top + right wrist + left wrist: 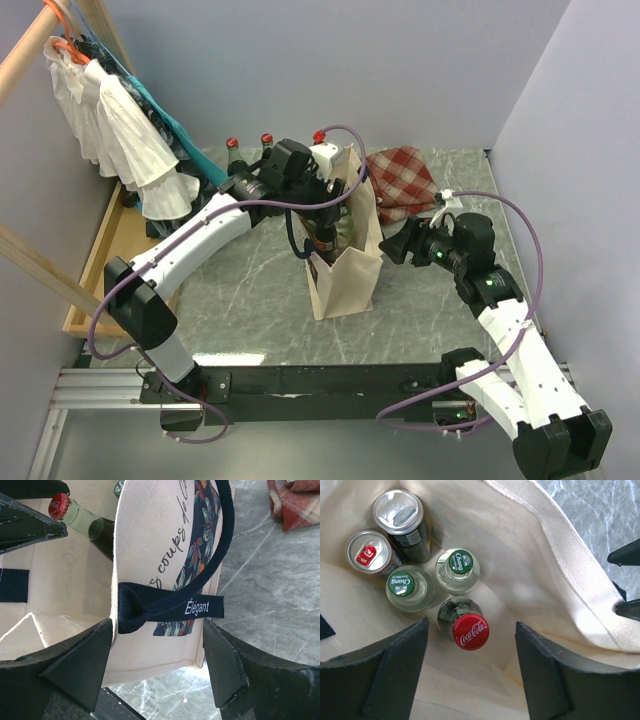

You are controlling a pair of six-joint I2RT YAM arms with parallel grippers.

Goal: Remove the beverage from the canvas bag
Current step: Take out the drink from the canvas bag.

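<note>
Looking at the overhead view, you have the canvas bag (345, 270) standing upright mid-table on the marble table (250, 290), mouth open. The left arm is reaching over it from the left. The red checked cloth (405, 178) lies behind and to the right, apart from the bag.

Left gripper (470, 628): angled down into the bag, fingers apart, nothing clamped. Your Coca-Cola bottle (470, 631), red cap, sits between the two fingers in the left wrist view, lower down and not touched.

Also in the bag:
- two Chang bottles, green caps, one (460, 561) just beside the Coke and the other (401, 584) to its left
- two cans, a plain silver top (398, 511) and one with a red tab (368, 555), in the far corner

Right gripper (157, 625): at the bag's right side, fingers apart, straddling the bag wall and the navy handle (227, 540) where its "Élégant" label (202, 607) sits. The jaws aren't clamped; you can't tell from these views whether a finger touches the canvas.

Not all the drinks are inside the bag.
</note>
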